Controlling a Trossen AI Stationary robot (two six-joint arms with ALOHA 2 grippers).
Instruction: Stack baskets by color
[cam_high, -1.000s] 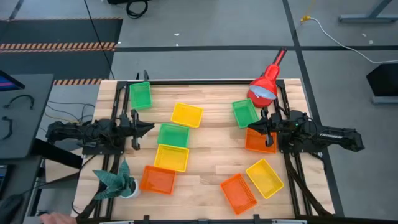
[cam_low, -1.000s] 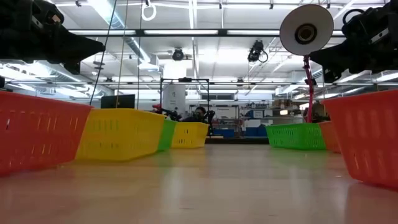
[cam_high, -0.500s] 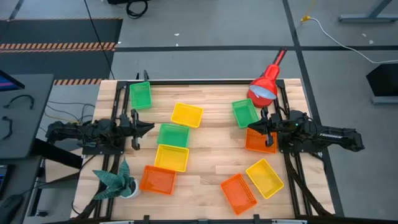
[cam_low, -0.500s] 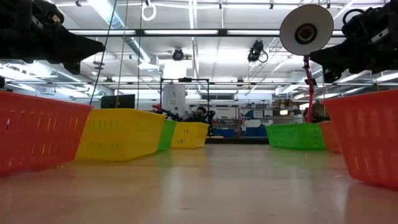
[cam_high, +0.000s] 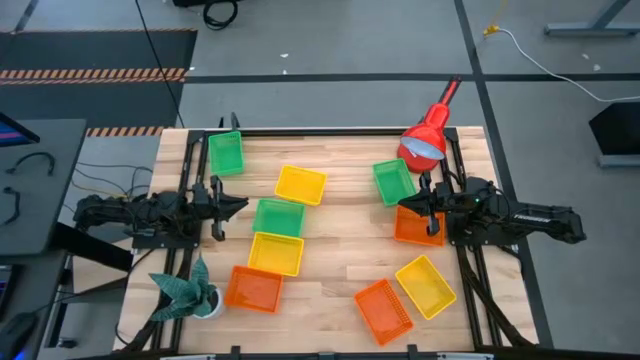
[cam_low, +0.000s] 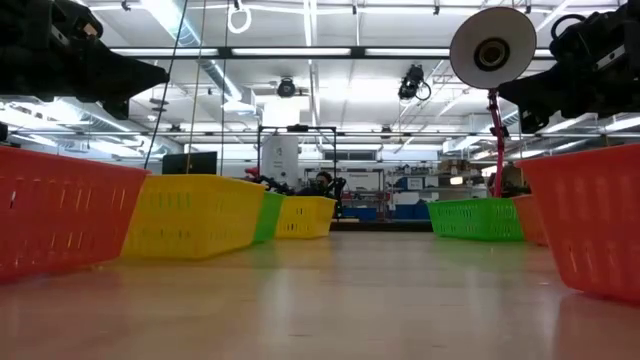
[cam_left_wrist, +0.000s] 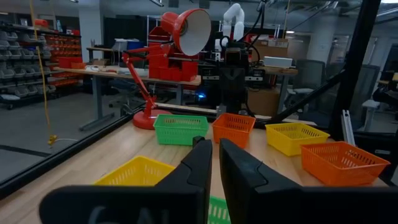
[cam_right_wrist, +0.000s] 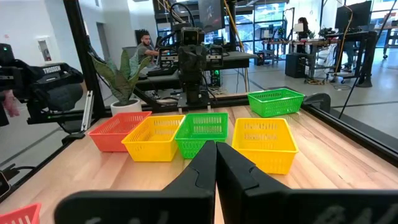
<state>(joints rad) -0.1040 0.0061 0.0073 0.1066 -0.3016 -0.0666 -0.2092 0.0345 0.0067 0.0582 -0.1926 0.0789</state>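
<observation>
A: While both arms hang above the wooden table, log the 9 baskets: rectangular, open-top, plastic mesh walls.

B: Green basket at the far left corner, green basket mid-left, green basket far right beside the red lamp. Yellow basket far centre, yellow basket touching the mid-left green one, yellow basket near right. Orange basket near left, orange basket at the near edge, orange basket at the right edge.

A: Grippers?

B: Left gripper at the left edge, fingers a narrow slit apart, empty. Right gripper over the right-edge orange basket, fingers together, empty.

A: Open room?

B: Bare planks down the centre. Potted plant at the near left corner.
</observation>
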